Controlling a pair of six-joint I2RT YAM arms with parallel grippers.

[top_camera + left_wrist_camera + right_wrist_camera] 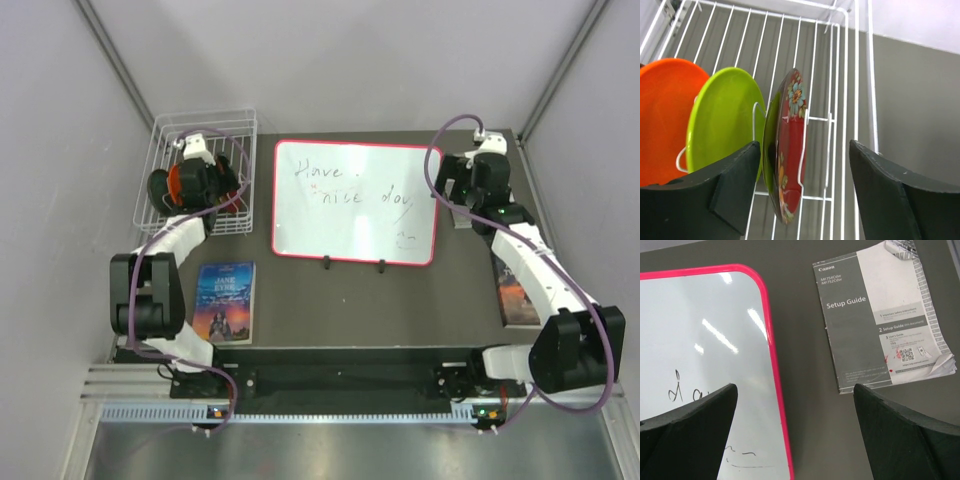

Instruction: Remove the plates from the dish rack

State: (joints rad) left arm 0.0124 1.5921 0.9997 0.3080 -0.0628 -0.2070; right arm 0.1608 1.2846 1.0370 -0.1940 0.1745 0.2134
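Wide open and empty, the left gripper point(805, 150) may bump the lime-green round plate point(722, 120), centre-left, while closing on the red flowery plate point(791, 130).

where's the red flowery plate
The red plate stands on edge in the dish rack at the table's far-left corner; the left wrist view shows it right of the lime green plate, ahead of the open left gripper.
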